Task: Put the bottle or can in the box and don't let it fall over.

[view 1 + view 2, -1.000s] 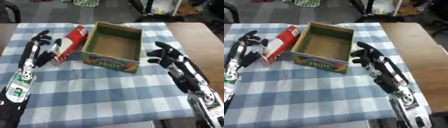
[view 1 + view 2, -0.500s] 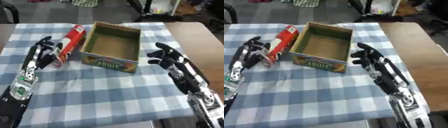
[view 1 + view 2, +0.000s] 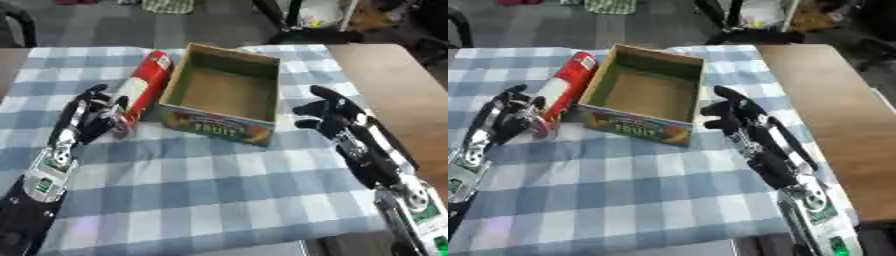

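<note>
A tall red can (image 3: 140, 90) with a white label lies tilted on the checked cloth, leaning along the left wall of the open cardboard fruit box (image 3: 226, 95). My left hand (image 3: 87, 117) is at the can's lower end, its fingers open. The box is empty inside. My right hand (image 3: 328, 112) hovers open just right of the box's front right corner, fingers spread, touching nothing.
A blue and white checked cloth (image 3: 201, 185) covers the table. Bare brown tabletop (image 3: 394, 90) shows to the right. Chairs and clutter stand beyond the far edge.
My left hand has moved down toward the can's lower end and is still open. The right hand has barely moved. The camera has shifted slightly.
</note>
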Robot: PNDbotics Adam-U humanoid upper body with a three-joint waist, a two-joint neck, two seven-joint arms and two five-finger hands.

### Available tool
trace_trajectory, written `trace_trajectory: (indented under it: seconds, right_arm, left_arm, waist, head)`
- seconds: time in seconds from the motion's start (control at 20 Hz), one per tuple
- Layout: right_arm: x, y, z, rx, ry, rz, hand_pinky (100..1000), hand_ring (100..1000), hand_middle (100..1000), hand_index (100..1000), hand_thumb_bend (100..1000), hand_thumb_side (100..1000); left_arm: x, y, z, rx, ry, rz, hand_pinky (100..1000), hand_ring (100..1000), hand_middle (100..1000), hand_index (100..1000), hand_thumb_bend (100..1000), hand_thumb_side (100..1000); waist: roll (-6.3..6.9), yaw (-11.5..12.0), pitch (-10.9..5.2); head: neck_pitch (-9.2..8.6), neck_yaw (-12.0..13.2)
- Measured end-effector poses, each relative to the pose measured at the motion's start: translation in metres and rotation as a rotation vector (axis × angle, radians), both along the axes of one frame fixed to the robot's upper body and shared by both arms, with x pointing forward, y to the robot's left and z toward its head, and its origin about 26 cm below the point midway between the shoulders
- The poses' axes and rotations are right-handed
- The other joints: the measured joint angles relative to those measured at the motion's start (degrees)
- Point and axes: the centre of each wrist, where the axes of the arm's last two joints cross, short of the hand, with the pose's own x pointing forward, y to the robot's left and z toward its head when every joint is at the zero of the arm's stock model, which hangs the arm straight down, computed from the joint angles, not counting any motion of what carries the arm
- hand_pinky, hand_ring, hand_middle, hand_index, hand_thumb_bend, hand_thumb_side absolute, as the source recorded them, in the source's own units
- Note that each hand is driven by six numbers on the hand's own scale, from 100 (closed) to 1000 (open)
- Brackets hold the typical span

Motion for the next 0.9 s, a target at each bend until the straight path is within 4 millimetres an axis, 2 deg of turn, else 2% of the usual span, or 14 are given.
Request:
trace_trajectory:
  seconds: [0.1,0.15,0.2,0.5,0.55,0.6,0.65,0.7,0.9]
  right_arm:
    - [0.0,0.0,0.0,0.0,0.0,0.0,805,862,709,940,100,616]
    - [0.0,0.0,0.0,0.0,0.0,0.0,805,862,708,940,100,613]
    - [0.0,0.0,0.0,0.0,0.0,0.0,805,862,708,940,100,617]
    - [0.0,0.001,0.0,0.005,0.001,0.001,805,862,708,940,100,619]
    - [0.0,0.001,0.0,0.006,0.001,0.001,805,862,708,940,100,619]
    - [0.0,0.001,0.0,0.007,0.001,0.001,805,862,708,940,100,619]
    - [0.0,0.001,0.0,0.007,0.001,0.001,805,862,708,940,100,619]
    - [0.0,0.001,0.0,0.007,0.001,0.001,805,862,708,940,100,620]
    - [0.0,0.001,-0.001,0.007,0.003,0.001,805,862,708,940,100,622]
  left_arm:
    - [-0.001,-0.002,0.0,0.059,-0.014,-0.01,849,737,737,941,447,712]
    - [-0.002,-0.003,-0.001,0.093,-0.02,-0.01,847,740,741,941,470,652]
    - [-0.003,-0.003,-0.002,0.127,-0.025,-0.009,847,740,741,941,440,691]
    - [-0.006,-0.013,-0.008,0.244,-0.047,-0.013,829,726,721,922,302,588]
    - [-0.006,-0.014,-0.009,0.249,-0.046,-0.015,818,715,710,914,231,547]
    - [-0.007,-0.015,-0.01,0.25,-0.048,-0.017,813,710,704,909,204,531]
    - [-0.007,-0.016,-0.01,0.249,-0.051,-0.018,798,691,679,890,128,483]
    - [-0.007,-0.018,-0.011,0.245,-0.054,-0.018,785,674,663,881,100,461]
    - [-0.007,-0.02,-0.013,0.223,-0.065,-0.007,697,570,551,809,100,328]
  waist:
    - [0.0,-0.02,0.0]
    - [0.0,-0.02,0.0]
    - [0.0,-0.02,0.0]
    - [0.0,-0.01,0.0]
    - [0.0,-0.01,0.0]
    - [0.0,0.0,0.0]
    - [0.0,0.01,0.0]
    - [0.0,0.03,0.0]
    - [0.0,0.05,0.0]
  head:
    - [0.0,-0.01]
    - [0.0,-0.02]
    - [0.0,-0.03]
    - [0.0,-0.09]
    - [0.0,-0.11]
    - [0.0,-0.16]
    - [0.0,-0.22]
    - [0.0,-0.26]
    - [0.0,-0.33]
